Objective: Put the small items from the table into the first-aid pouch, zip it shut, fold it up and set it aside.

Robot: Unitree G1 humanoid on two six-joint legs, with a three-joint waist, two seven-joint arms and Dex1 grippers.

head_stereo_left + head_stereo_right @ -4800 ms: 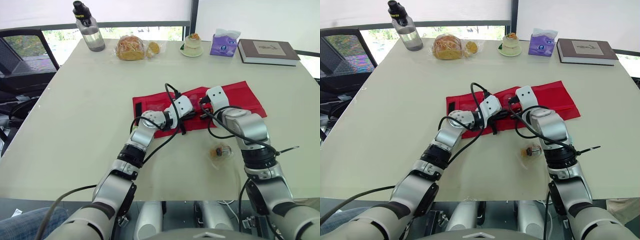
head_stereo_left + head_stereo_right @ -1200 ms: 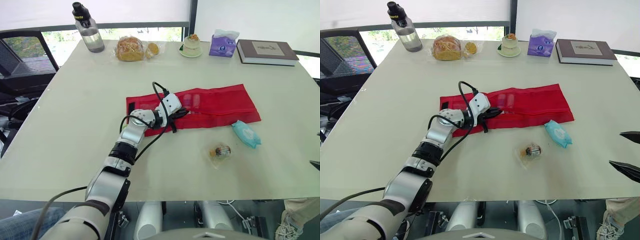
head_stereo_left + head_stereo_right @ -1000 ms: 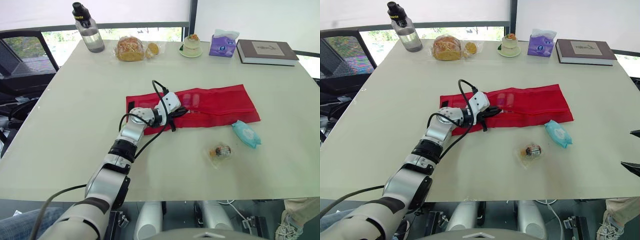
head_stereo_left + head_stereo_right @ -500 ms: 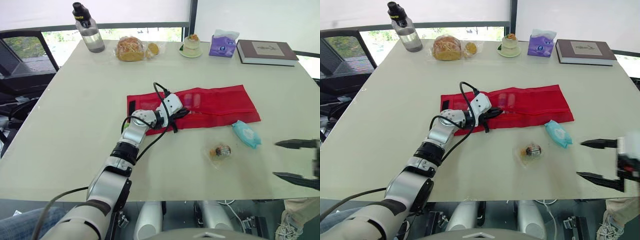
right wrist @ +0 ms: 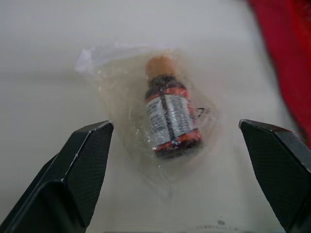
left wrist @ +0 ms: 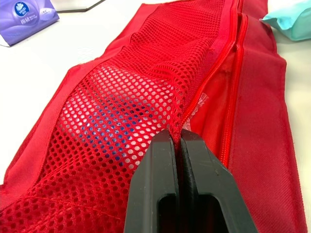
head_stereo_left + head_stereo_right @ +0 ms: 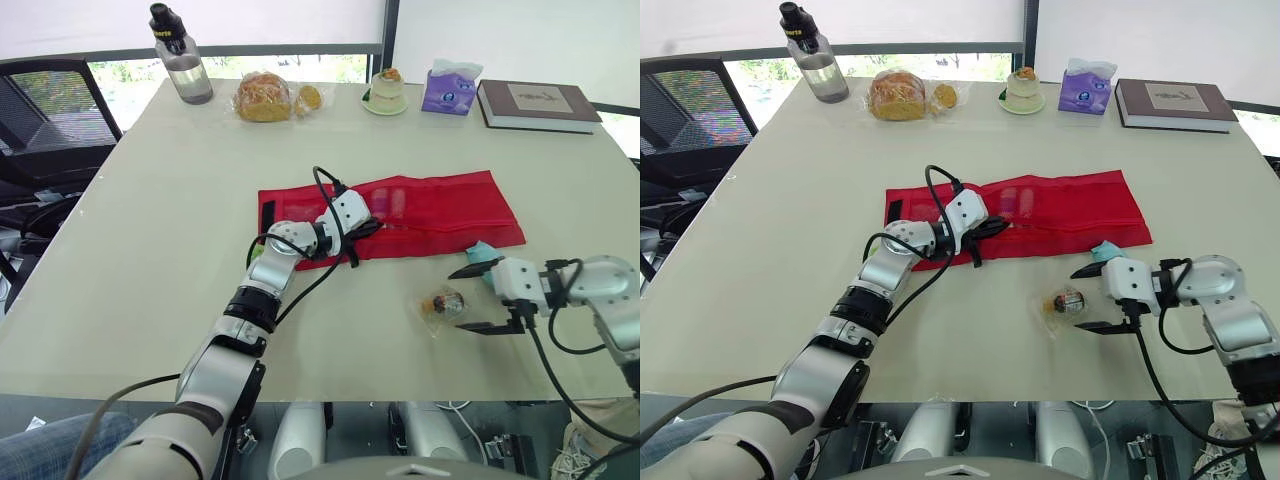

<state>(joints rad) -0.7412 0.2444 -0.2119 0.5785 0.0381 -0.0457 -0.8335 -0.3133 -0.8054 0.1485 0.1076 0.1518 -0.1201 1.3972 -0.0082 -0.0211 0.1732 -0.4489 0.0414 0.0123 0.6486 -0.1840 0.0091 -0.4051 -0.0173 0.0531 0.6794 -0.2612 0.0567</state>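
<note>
- The red first-aid pouch (image 7: 440, 205) lies flat and unfolded in the middle of the bench (image 7: 150, 200), its long side running parallel to the near edge.
- The left pincer (image 6: 177, 137) is pressed together on the pouch's mesh edge, beside the zip.
- The right pincer (image 7: 456, 300) is spread wide, low over the bench, facing a small bottle (image 5: 170, 121) in a clear bag that lies between the pouch and the near edge.
- A teal packet (image 7: 481, 251) lies just off the pouch's near right corner.
</note>
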